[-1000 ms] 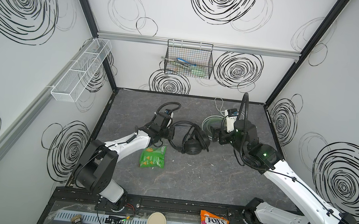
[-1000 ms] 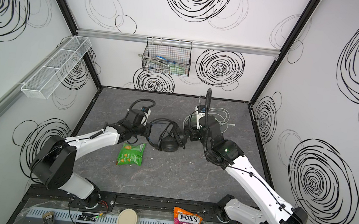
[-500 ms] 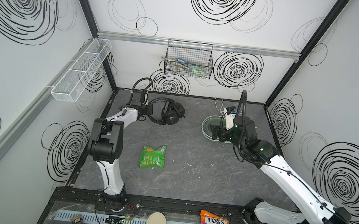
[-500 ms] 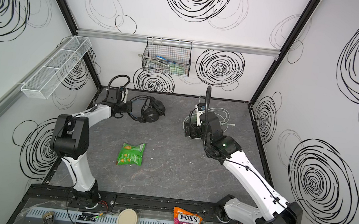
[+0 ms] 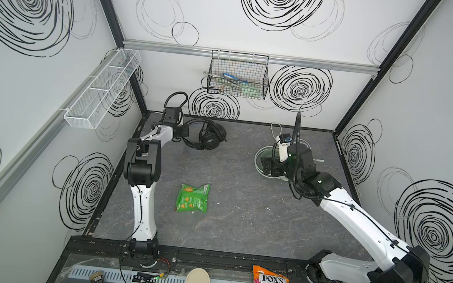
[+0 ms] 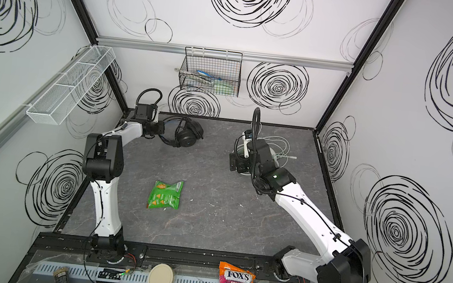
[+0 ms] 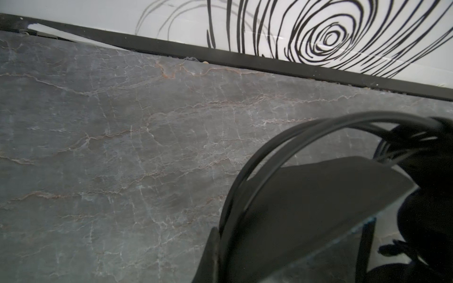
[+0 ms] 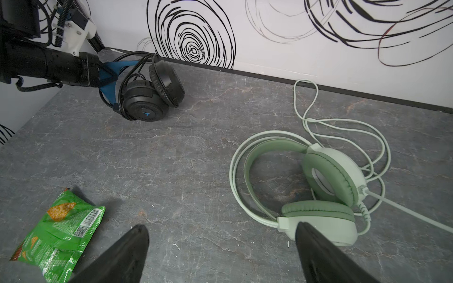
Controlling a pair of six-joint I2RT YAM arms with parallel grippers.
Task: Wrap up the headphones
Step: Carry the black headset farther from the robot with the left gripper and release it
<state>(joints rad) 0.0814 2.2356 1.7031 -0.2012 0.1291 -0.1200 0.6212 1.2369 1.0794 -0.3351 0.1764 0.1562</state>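
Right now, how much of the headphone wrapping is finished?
Looks done: the black headphones have the black cord looped around them. In hand: the left claw is shut on their blue headband. Left: the green headphones lie with the pale cord sprawled loose; the right claw hangs open over them, holding nothing.

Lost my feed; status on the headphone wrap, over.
Copy: left gripper shut on black headphones, back-left corner; right gripper open above mint headphones, cable lying loose; green snack bag mid-table, clear of both.
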